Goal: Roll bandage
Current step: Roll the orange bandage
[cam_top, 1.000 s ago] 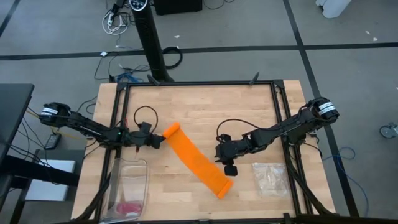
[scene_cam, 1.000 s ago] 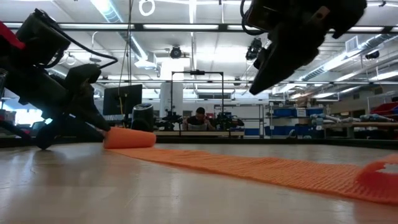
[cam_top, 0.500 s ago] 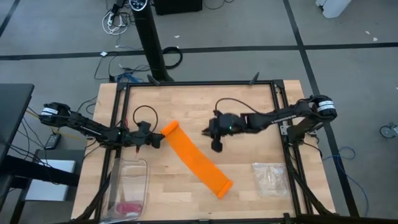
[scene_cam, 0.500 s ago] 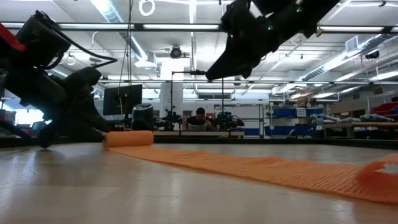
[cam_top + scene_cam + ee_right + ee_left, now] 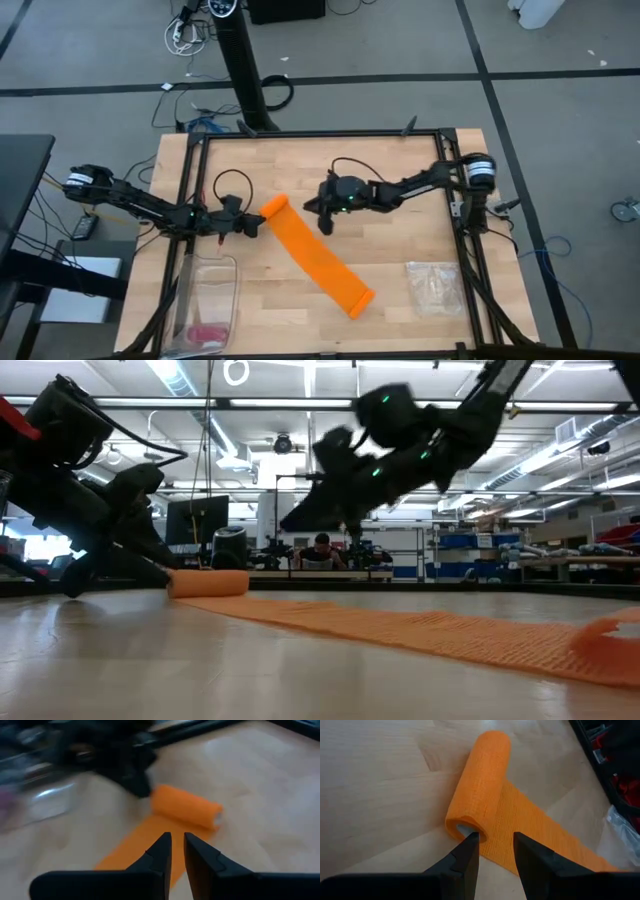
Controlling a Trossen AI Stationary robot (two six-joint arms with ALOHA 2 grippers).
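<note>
The orange bandage (image 5: 318, 256) lies slantwise on the wooden table. Its far-left end is wound into a small roll (image 5: 275, 208), and its flat strip runs to a free end (image 5: 360, 300) near the front. My left gripper (image 5: 495, 840) is open at the roll's left end, low over the table. My right gripper (image 5: 322, 220) hovers above the table just right of the roll (image 5: 186, 806), pointing toward it. Its fingers (image 5: 165, 845) stand a narrow gap apart with nothing between them. My left gripper has one fingertip (image 5: 471, 838) against the roll's open left end (image 5: 462, 827), coming at a downward slant from the table's left. Its other finger (image 5: 522, 845) stands over the flat strip beside the roll. The roll lies on its side on the table.
A clear plastic box (image 5: 208, 290) with a small pink bundle (image 5: 205, 333) sits at the near left. A clear zip bag (image 5: 435, 285) lies at the near right. Black rails (image 5: 320, 134) frame the table. A person (image 5: 322, 546) sits far behind the table.
My right gripper has swung from beside the strip's near part toward the table's far left, toward the roll, sinking a little and tipping closer to level. The bandage and my left gripper have stayed where they were.
</note>
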